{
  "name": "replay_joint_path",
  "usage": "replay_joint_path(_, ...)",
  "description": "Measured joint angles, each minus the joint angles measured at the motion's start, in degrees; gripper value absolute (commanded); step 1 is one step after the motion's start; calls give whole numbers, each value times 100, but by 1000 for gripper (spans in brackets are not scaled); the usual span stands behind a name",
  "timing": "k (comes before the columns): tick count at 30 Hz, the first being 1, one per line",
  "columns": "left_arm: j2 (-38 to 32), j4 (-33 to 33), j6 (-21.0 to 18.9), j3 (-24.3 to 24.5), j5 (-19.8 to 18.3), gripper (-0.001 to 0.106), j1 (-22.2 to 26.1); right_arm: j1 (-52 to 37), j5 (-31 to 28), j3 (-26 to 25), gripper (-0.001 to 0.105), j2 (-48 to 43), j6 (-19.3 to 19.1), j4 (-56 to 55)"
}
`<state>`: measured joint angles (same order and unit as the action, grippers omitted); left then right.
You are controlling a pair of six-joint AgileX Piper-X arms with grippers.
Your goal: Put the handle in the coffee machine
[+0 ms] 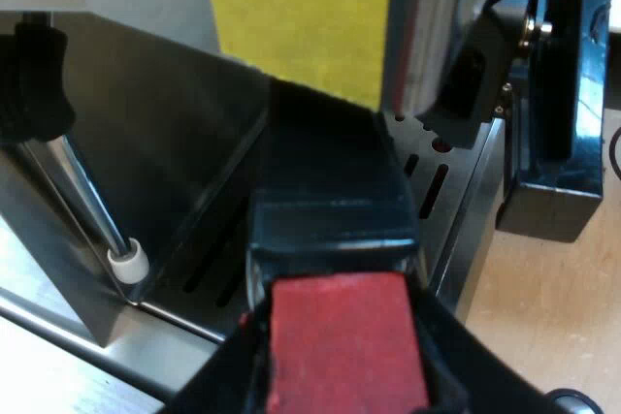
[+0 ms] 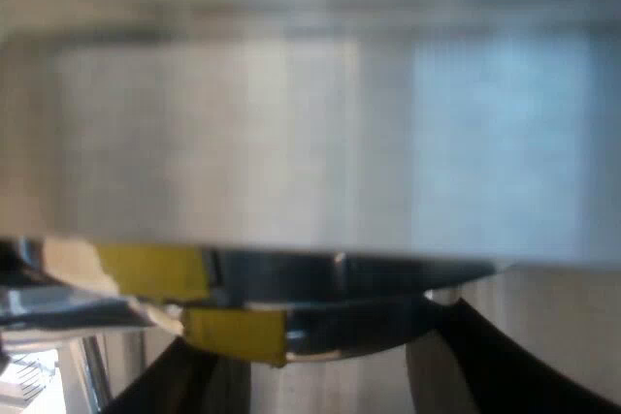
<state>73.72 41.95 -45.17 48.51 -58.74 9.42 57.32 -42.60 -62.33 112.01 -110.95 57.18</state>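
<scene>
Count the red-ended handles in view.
1. The handle is gripped at its red end by the left gripper and reaches the front of the espresso machine, over the drip tray. Its far end is hidden there.

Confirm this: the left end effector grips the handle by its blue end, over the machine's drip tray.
Wrong colour: in the left wrist view the left end effector grips the handle by its red end, not blue, over the machine's drip tray.
</scene>
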Motion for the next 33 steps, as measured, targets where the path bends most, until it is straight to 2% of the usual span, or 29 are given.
replay_joint_path(2, 0, -5, 15, 0, 0, 14, 0, 0, 0, 0, 39, 0, 0, 0)
replay_joint_path(3, 0, -5, 35, 0, 0, 31, 0, 0, 8, 0, 39, 0, 0, 0)
replay_joint_path(4, 0, -5, 38, 0, 0, 38, 0, 0, 8, 0, 39, 0, 0, 0)
replay_joint_path(6, -12, 49, 136, 0, -82, 63, 0, 0, 22, 0, 39, 0, 0, 0)
replay_joint_path(8, -24, 141, 187, 0, -212, 71, 14, 0, 27, 0, 39, 0, 0, 0)
replay_joint_path(13, -43, 231, 190, 0, -299, 66, 14, 0, 27, 11, 39, 0, 0, 0)
replay_joint_path(27, -43, 245, 190, 0, -310, 66, 14, 0, 48, 32, 39, 55, 0, 210)
replay_joint_path(33, -57, 180, 226, 0, -125, 66, 39, 0, -32, 32, 39, 77, -19, 300)
